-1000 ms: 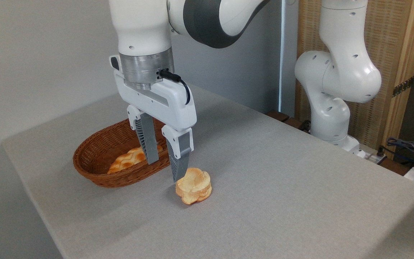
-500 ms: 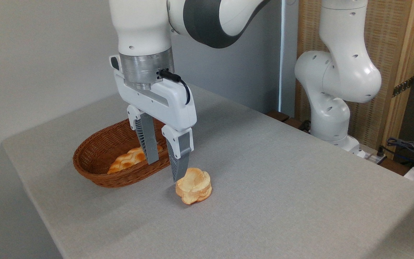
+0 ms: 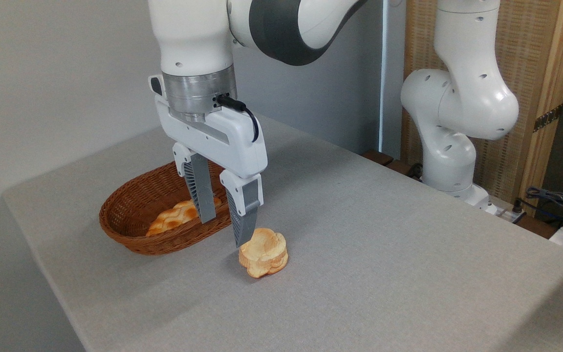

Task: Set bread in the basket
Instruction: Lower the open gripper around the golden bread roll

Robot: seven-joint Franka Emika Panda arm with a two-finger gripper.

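Wicker basket (image 3: pixel 130 230) – one; breads – two

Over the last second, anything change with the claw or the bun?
Nothing visibly changed. The claw hangs open over the basket's near edge, the bun sits on the table ungrasped, and the loaf lies in the basket.

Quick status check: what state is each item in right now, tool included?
tool: open, empty, above the table.
bread: on the table, outside the basket, ungrasped.
basket: upright, holding a loaf.
loaf: lying in the basket.
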